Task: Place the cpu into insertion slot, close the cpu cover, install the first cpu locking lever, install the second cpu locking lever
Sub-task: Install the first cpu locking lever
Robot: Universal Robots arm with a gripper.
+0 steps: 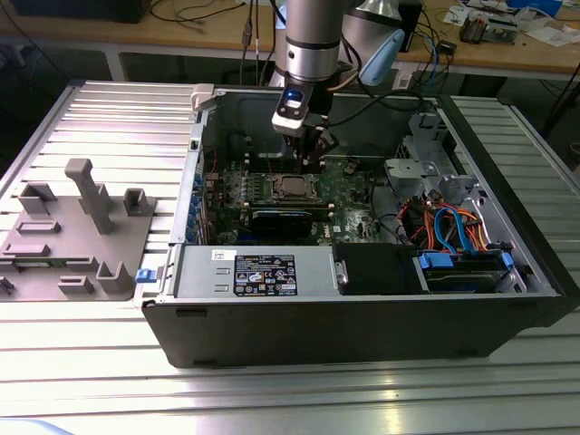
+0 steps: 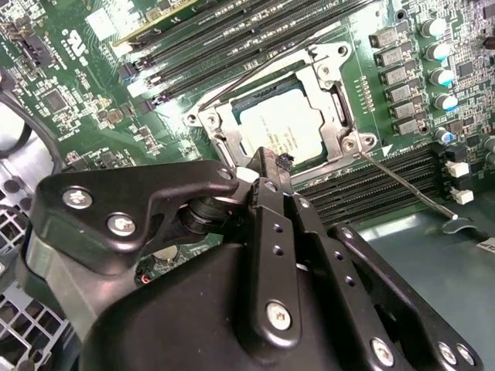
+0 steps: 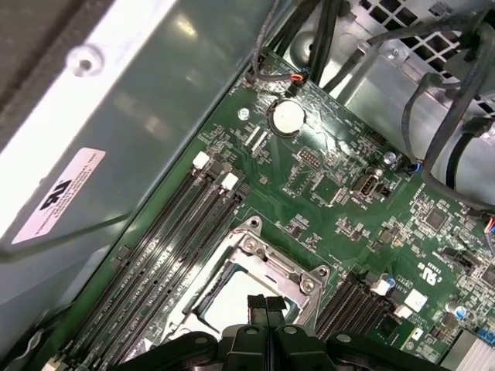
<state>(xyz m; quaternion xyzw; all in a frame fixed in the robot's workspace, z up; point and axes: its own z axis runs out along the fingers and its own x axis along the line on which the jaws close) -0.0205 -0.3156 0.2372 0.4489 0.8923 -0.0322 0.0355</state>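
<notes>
The cpu (image 2: 282,131) shows its silver-grey top inside the insertion slot (image 1: 294,188) on the green board. Around it the cpu cover (image 2: 326,86), a silvery frame plate, lies down flat. One thin wire locking lever (image 2: 402,184) runs from a socket corner out across the memory slots. A second wire lever (image 2: 259,73) runs along the socket's other side. My gripper (image 2: 271,162) hovers just over the socket's edge, shut, with nothing between its fingers. In the first wrist view the gripper (image 3: 267,303) sits above the cover (image 3: 271,259). In the exterior view the gripper (image 1: 313,161) hangs just behind the socket.
Long black memory slots (image 3: 178,232) flank the socket. A black graphics card (image 1: 285,220) lies in front of it, with a power supply box (image 1: 263,272) nearer still. Cable bundles (image 1: 453,227) fill the case's right side. A grey fixture plate (image 1: 72,236) sits at the exterior view's left.
</notes>
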